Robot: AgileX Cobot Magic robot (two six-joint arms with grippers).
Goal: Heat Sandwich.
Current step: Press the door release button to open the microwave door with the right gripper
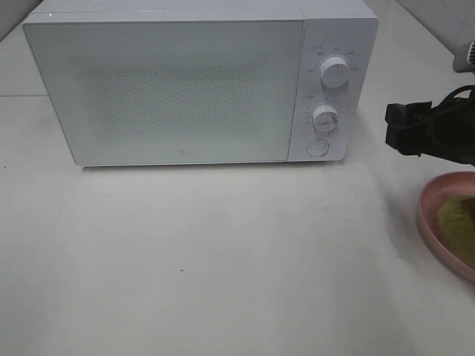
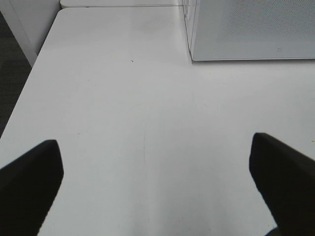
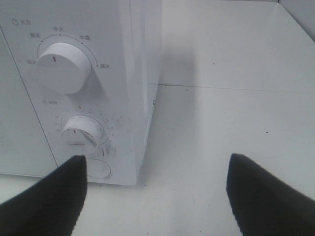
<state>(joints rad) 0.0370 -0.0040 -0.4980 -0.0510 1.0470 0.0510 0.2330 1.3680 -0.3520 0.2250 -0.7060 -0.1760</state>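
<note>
- Locate the sandwich (image 1: 459, 226) at the right edge of the exterior high view. It is a flattish yellow-green piece, and the frame border cuts part of it off.
- Note that the sandwich lies on a round pink plate (image 1: 424, 215). The plate sits flat on the white table (image 1: 223, 259), well to the right of the microwave and nearer the front edge.
- Find the right gripper (image 1: 397, 127) hanging just above and behind the plate. It touches neither the plate nor the sandwich.
- Check the right jaws in the right wrist view. The two black fingers (image 3: 49, 194) stand spread wide with nothing between them, and they point toward the microwave's control panel.
- Identify the microwave (image 1: 185, 89) standing at the back of the table. Its door (image 1: 167, 93) is closed flush with the cabinet.
- Read the control panel on the microwave's right side from top to bottom: an upper knob (image 1: 335, 73), a lower knob (image 1: 325, 116) and a round button (image 1: 318, 147).
- Observe the left gripper (image 2: 156, 182) in the left wrist view only. Its jaws are also spread wide and hold nothing, with bare table below them.
- Note that the left gripper faces a lower front corner of the microwave and stays well apart from it.
</note>
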